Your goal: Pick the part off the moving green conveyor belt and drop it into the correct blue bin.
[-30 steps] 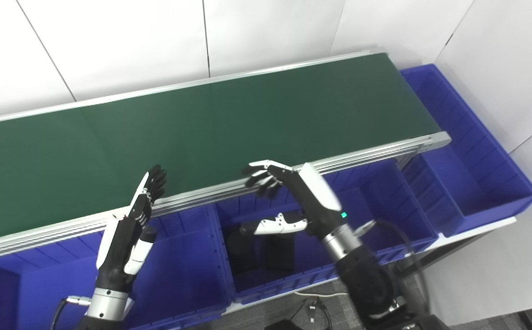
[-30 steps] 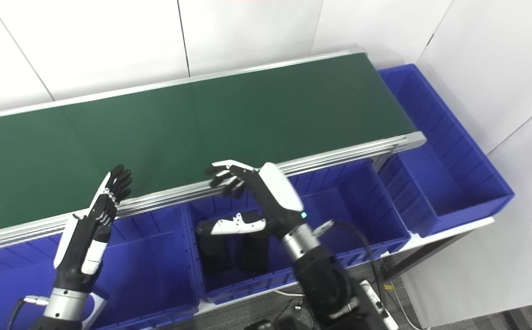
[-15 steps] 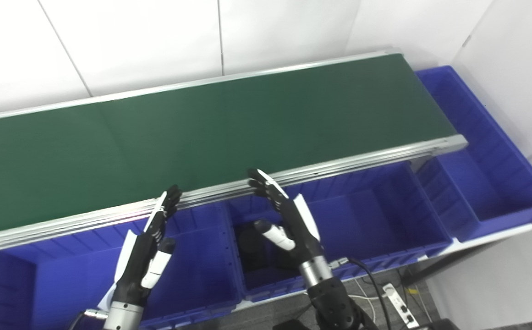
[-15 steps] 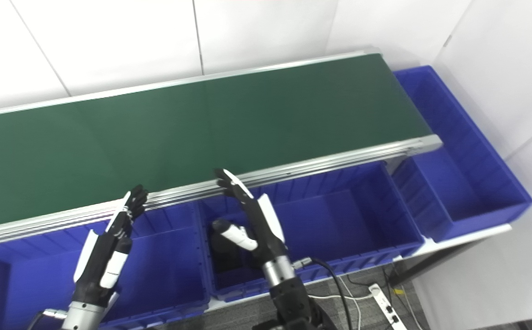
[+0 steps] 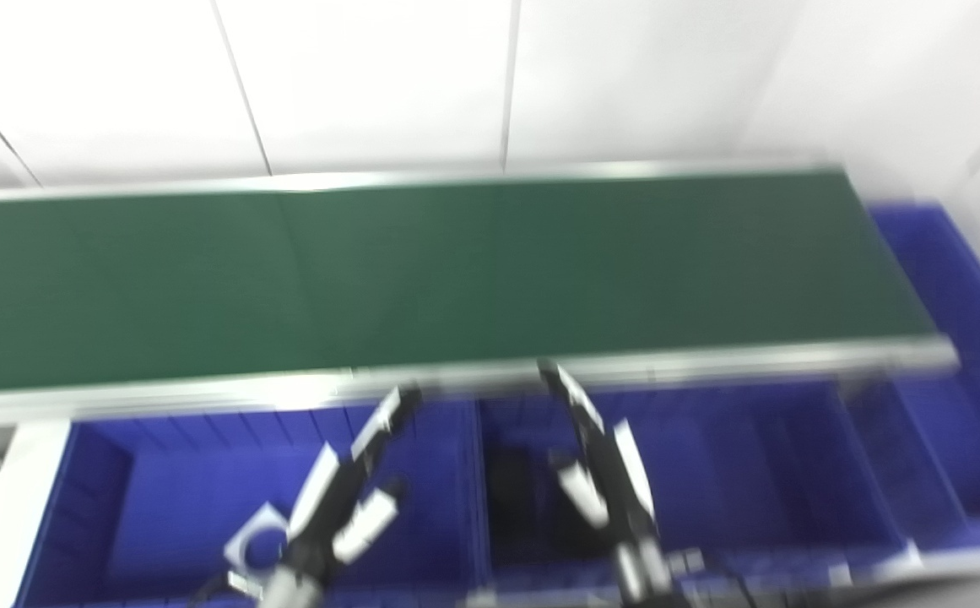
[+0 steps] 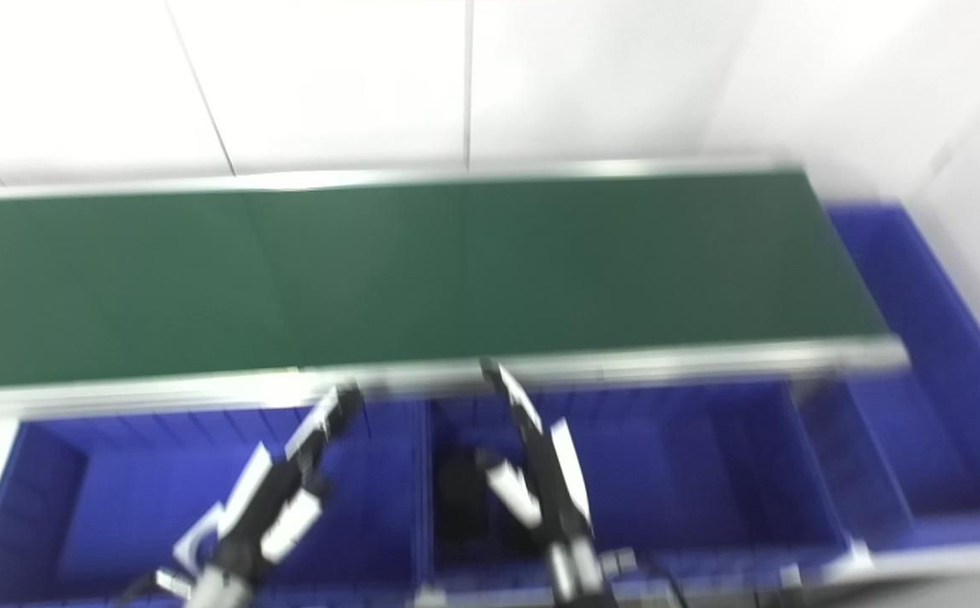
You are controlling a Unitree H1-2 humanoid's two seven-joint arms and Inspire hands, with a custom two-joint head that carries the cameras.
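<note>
Both views are blurred. One green belt [image 5: 456,279] runs left to right with no part visible on it. Three blue bins [image 5: 203,498] show: two along its near edge, one at its right end. The left hand [image 5: 346,498] and right hand [image 5: 603,473] hover over the bins, fingers spread, holding nothing. A dark shape [image 5: 515,498] in the middle bin is unclear.

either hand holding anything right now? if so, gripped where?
Nothing held. Left hand and right hand are both open, fingers extended, above the blue bins. No part visible on the belt; frames are blurred.
</note>
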